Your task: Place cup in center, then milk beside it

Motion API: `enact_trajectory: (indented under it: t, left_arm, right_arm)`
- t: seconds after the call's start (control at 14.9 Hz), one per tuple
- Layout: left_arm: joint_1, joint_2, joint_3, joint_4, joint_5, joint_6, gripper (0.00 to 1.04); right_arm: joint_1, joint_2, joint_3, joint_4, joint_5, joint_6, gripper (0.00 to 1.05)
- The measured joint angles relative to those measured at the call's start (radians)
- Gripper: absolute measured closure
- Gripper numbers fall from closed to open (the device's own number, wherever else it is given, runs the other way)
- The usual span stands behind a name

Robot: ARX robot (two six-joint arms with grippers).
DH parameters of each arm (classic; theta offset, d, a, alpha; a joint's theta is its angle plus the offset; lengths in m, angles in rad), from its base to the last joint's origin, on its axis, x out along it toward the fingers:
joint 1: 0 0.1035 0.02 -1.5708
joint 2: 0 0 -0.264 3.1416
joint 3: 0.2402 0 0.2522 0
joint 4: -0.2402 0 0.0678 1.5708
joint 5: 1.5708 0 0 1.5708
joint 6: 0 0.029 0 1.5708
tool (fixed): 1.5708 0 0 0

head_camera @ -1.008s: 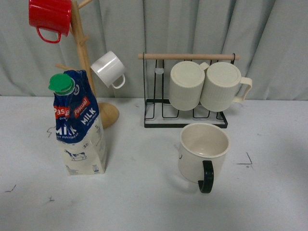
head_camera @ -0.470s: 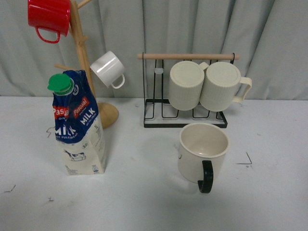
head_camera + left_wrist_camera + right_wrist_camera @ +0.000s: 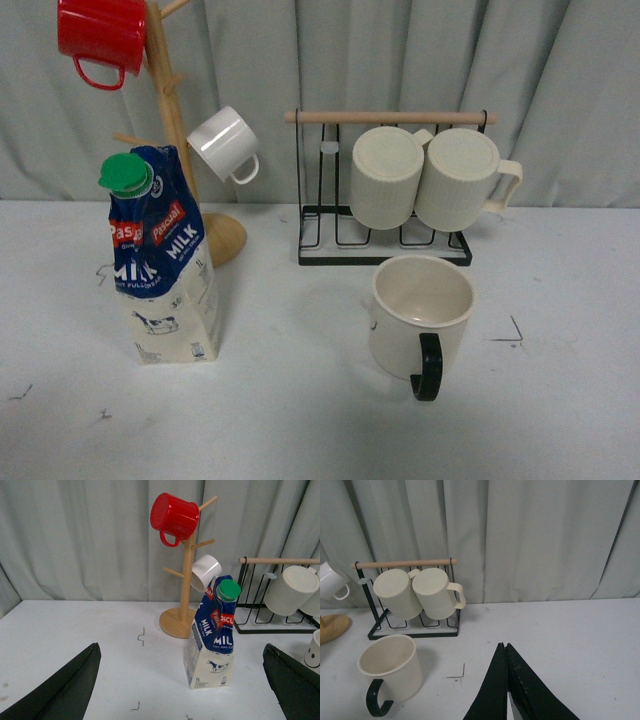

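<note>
The cup (image 3: 421, 318), wide and cream-white with a black handle turned toward me, stands upright on the table right of the middle, just in front of the wire rack. In the right wrist view the cup (image 3: 391, 669) sits well away from my right gripper (image 3: 503, 645), whose black fingers are pressed shut on nothing. The milk (image 3: 163, 262), a blue and cream carton with a green cap, stands upright at the left. My left gripper (image 3: 182, 650) is open wide, hanging back from the milk (image 3: 212, 635), which shows between its spread fingers (image 3: 75, 680). Neither arm shows in the front view.
A black wire rack (image 3: 385, 190) with a wooden bar holds two ribbed cream mugs (image 3: 390, 178). A wooden mug tree (image 3: 178, 130) behind the milk carries a red mug (image 3: 100, 38) and a small white mug (image 3: 225, 143). Grey curtains close off the back.
</note>
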Motion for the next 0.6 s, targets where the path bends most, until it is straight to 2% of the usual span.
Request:
enact_trajectory:
  t: [0.6]
  left_arm:
    - [0.000,0.000,0.000,0.000,0.000,0.000,0.07]
  right_arm:
    - [0.000,-0.189,0.000,-0.174,0.000,0.000,1.03]
